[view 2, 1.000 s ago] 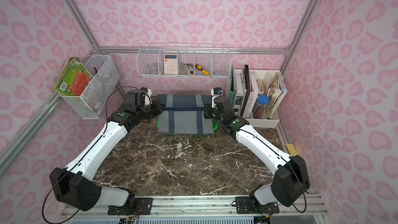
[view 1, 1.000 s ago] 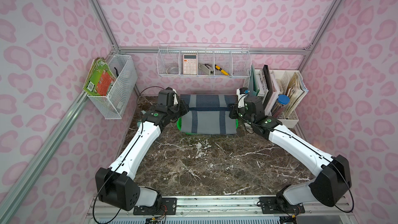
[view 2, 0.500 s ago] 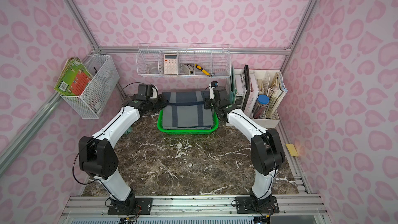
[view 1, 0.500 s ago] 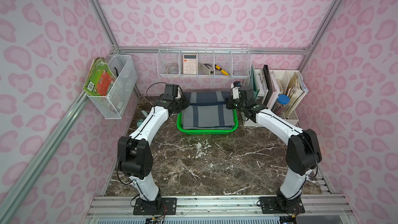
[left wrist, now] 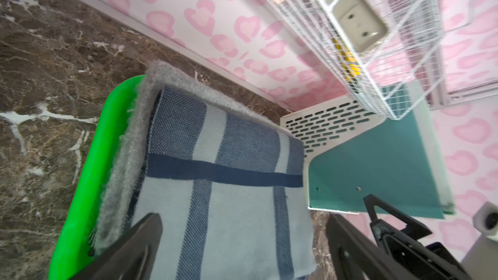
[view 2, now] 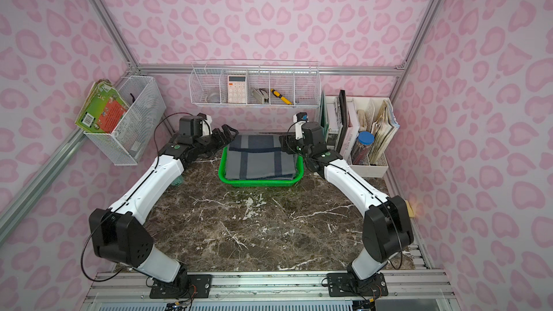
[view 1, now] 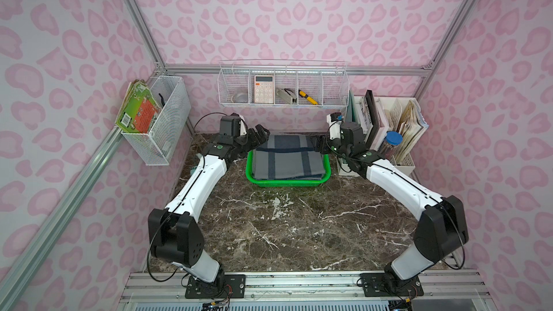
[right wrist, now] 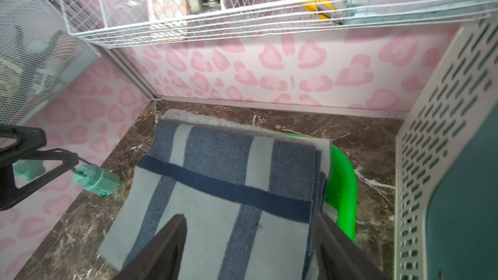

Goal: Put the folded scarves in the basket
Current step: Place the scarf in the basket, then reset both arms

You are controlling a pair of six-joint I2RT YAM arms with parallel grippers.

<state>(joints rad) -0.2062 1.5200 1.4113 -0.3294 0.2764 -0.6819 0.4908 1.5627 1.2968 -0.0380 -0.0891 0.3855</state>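
Two grippers flank the far end of the basket (view 1: 287, 183), both with jaws spread wide and nothing between them. The left gripper (view 1: 258, 136) hovers at the far left corner. In its wrist view the left gripper (left wrist: 244, 219) has dark fingers (left wrist: 145, 234) standing apart above the cloth, and I cannot tell whether they touch it. The right gripper (view 1: 317, 145) hangs at the far right corner, and in its wrist view the right gripper (right wrist: 249, 216) straddles the scarf's layered side edge.

Room is tight at the back. The wall runs just behind the basket, the white wire rack (view 1: 282, 85) hangs above it, and the perforated white file holder (right wrist: 442, 136) stands close on the right. A small mint-green object (right wrist: 97, 181) lies on the bench (view 1: 284, 228) near the left arm. The front half of the bench is open.

The folded scarf (view 1: 288, 160) lies flat in the green basket in both top views. It is grey-blue with darker blue stripes crossing, stacked in several layers. Its fuzzy far edge (left wrist: 188, 82) covers the basket's back rim.
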